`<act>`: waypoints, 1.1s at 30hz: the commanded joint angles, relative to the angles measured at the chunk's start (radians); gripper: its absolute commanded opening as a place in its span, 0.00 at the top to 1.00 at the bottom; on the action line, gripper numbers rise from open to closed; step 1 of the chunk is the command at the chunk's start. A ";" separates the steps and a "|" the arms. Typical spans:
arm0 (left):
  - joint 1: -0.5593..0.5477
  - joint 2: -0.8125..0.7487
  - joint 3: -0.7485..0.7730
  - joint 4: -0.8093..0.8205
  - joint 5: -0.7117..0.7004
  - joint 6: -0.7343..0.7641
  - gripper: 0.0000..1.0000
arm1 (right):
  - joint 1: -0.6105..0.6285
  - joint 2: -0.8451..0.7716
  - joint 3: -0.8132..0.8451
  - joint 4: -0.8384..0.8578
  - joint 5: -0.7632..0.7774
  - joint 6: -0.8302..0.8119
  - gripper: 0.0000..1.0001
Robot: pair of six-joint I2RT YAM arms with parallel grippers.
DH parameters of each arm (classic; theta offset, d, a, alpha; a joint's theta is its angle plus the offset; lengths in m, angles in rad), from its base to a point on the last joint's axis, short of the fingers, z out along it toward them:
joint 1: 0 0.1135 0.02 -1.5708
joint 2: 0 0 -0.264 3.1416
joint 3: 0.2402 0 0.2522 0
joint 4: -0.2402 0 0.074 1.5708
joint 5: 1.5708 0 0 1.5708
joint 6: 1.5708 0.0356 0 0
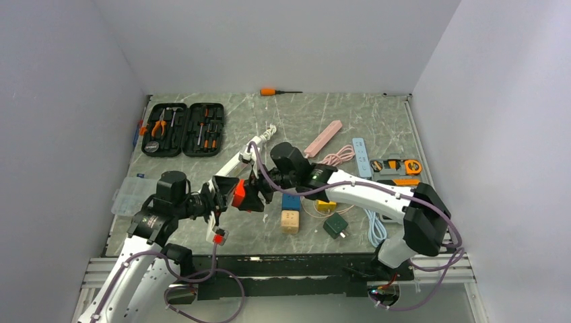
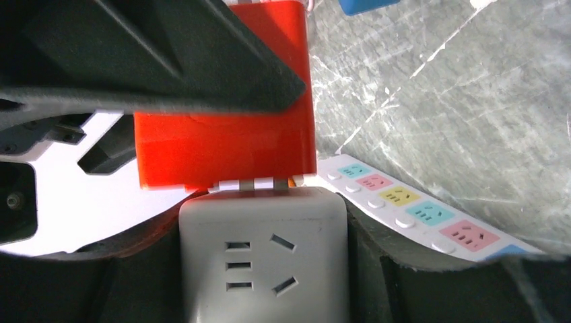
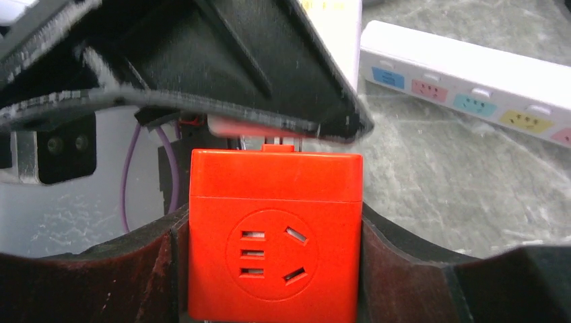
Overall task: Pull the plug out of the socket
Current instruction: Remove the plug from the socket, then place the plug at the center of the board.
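Note:
My left gripper (image 1: pixel 219 195) is shut on a white cube socket (image 2: pixel 262 262), a finger pressing each side. My right gripper (image 1: pixel 254 195) is shut on a red cube plug (image 3: pixel 273 235), also seen from above (image 1: pixel 238 194). The two cubes meet face to face above the table, left of centre. In the left wrist view the red plug (image 2: pixel 229 148) sits just off the socket's face, with short metal prongs (image 2: pixel 249 183) bridging a thin gap. The right gripper's black finger (image 2: pixel 168 60) covers the plug's top.
A white power strip with coloured outlets (image 3: pixel 471 87) lies beneath and behind the grippers. An open tool case (image 1: pixel 183 129) is back left and a screwdriver (image 1: pixel 276 91) at the back edge. A wooden cube (image 1: pixel 290 221), blue block (image 1: pixel 291 200) and dark plug (image 1: pixel 335 225) lie right of the grippers.

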 commanded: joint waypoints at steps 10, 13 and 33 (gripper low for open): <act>0.036 0.022 0.025 0.007 -0.345 0.040 1.00 | -0.006 -0.231 -0.152 -0.167 -0.007 0.010 1.00; 0.032 0.012 0.011 0.018 -0.337 0.039 1.00 | -0.023 -0.249 -0.147 -0.197 0.071 -0.003 1.00; -0.520 0.517 0.191 0.026 -0.616 -0.602 0.76 | -0.283 0.160 -0.046 -0.057 0.686 0.135 1.00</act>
